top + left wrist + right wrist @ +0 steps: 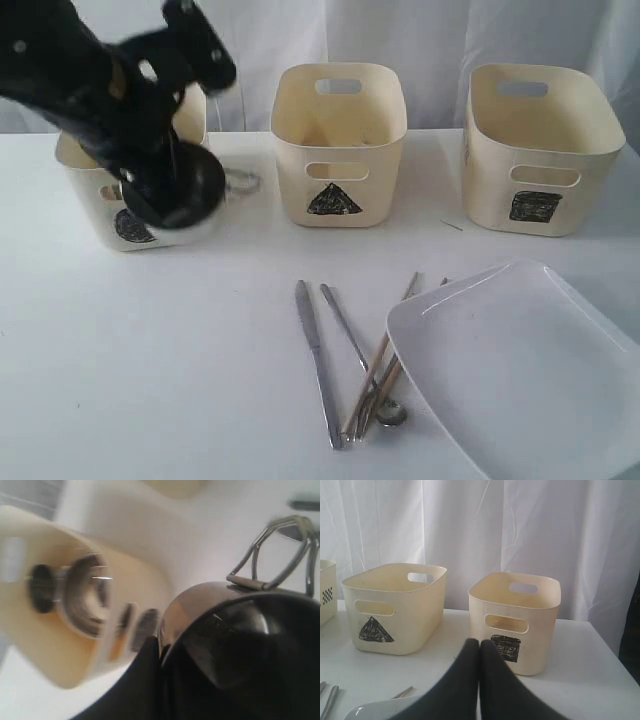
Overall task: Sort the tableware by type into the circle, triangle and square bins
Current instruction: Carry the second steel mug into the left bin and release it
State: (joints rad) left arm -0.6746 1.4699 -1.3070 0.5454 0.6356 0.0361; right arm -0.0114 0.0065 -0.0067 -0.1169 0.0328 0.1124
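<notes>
My left gripper (165, 170) is shut on the rim of a steel handled cup (178, 192), held in the air at the front of the circle bin (85, 190). Up close, the fingers (150, 655) pinch the cup's wall (200, 600), and its wire handle (275, 555) sticks out. A second steel cup (85, 597) shows blurred at the circle bin (45, 650). My right gripper (479, 643) is shut and empty, facing the square bin (517, 615). A steel knife (318, 365), chopsticks (385, 355), a spoon (390, 412) and the white square plate (520, 370) lie in front.
The triangle bin (338, 140) stands at the middle back and the square bin (535, 150) at the back right. A white curtain hangs behind the table. The triangle bin (395, 607) sits beside the square bin in the right wrist view.
</notes>
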